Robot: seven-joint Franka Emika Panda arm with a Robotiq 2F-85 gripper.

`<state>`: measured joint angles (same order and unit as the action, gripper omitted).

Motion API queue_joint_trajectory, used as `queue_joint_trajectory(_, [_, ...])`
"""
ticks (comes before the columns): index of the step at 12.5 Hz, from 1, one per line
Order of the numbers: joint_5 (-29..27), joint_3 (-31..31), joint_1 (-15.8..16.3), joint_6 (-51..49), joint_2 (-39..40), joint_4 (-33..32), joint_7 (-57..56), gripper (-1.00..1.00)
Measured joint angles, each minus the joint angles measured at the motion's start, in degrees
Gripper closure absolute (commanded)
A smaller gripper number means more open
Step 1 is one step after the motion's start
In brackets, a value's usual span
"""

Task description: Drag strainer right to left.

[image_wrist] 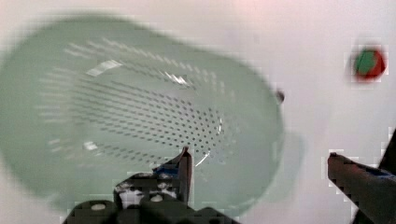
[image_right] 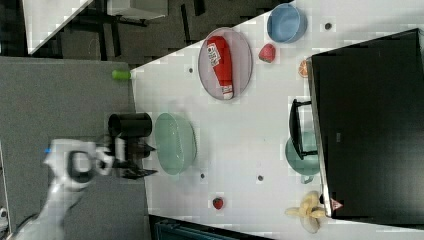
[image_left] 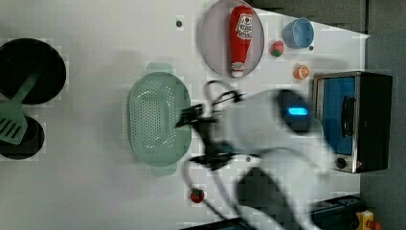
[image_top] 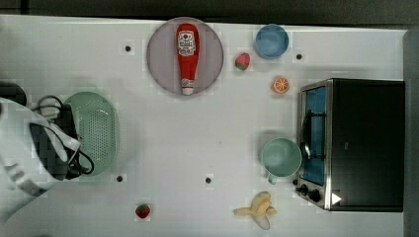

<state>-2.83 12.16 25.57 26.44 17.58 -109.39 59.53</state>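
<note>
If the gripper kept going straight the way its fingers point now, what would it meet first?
Most likely the strainer: the open gripper points down at its rim, one finger over the perforated bowl, the other outside above the table. How high it hangs above is unclear.

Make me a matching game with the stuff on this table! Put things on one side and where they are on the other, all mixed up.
Things:
1. ketchup bottle
2. mug
3. banana
4. strainer

Places:
A. right beside the toaster oven door
B. lying on the round plate
C. by the robot's gripper, at the top view's left
D. near the table's bottom edge in the top view, below the mug

Right pairs: 1-B, 2-A, 3-D, 4-C
</note>
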Motion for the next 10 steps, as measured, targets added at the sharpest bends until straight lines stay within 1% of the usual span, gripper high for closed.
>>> queue_joint_trajectory(2, [1.38, -3.90, -0.69, -6.52, -10.49, 1.01, -9.37, -1.00])
queue_joint_trajectory(3, [1.80, -6.17, -1.58, -8.97, -15.51, 1.79, -13.99, -1.00])
queue_joint_trajectory(4, [2.02, -9.73, -1.64, -9.68, -20.16, 2.41, -18.86, -1.00])
queue_joint_trajectory(6, [1.29, -16.56, -2.46, -14.15, -27.28, 4.25, -28.40, -1.00])
queue_joint_trajectory(8, [1.74, -23.82, -3.50, -16.95, -31.49, 4.81, -36.43, -1.00])
queue_joint_trajectory(9, [3.84, -27.07, -4.39, -18.72, -32.20, 4.81, -40.36, -1.00])
queue_joint_trajectory(10, [7.92, -29.40, -5.83, -18.85, -31.80, 4.92, -43.92, -1.00])
